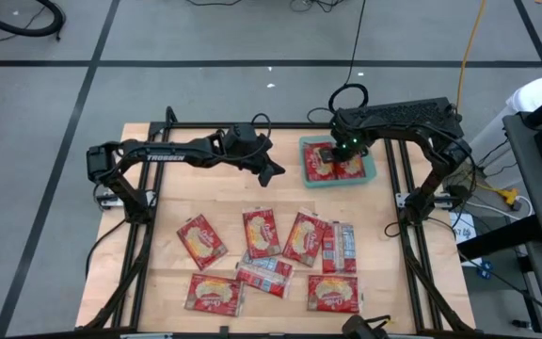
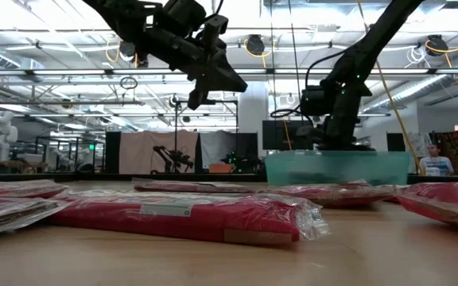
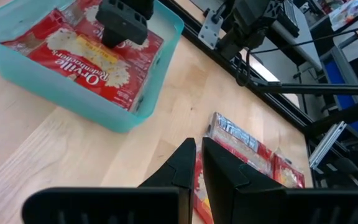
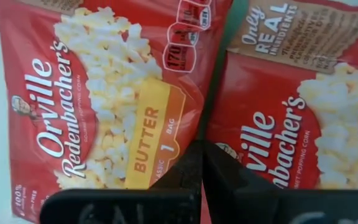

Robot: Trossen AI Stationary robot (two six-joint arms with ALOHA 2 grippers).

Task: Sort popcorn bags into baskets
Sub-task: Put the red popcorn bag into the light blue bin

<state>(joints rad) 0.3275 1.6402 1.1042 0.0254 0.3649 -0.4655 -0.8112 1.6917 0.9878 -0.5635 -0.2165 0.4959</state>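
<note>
The teal basket (image 1: 373, 171) stands at the table's far right and holds two red popcorn bags lying flat side by side, picture side up (image 4: 104, 93) (image 4: 291, 118). My right gripper (image 4: 202, 152) is shut and points steeply down into the basket, its tips over the line where the two bags meet. My left gripper (image 1: 276, 172) hangs shut and empty in the air left of the basket, above bare table. Several more popcorn bags (image 1: 261, 233) lie flat on the near half of the table. My right gripper comes from above with shut fingers at the overlapping edge of the two bags in the basket (image 4: 211, 134). Whether the tips touch the bags I cannot tell; nothing is between the fingers.
Black frame rails (image 1: 393, 188) run along the table's left and right sides, close beside the basket. Bare wood (image 1: 224, 193) lies between the basket and the loose bags. One packet (image 1: 339, 247) shows its red-and-silver back. A person (image 2: 432, 159) is far off in the room.
</note>
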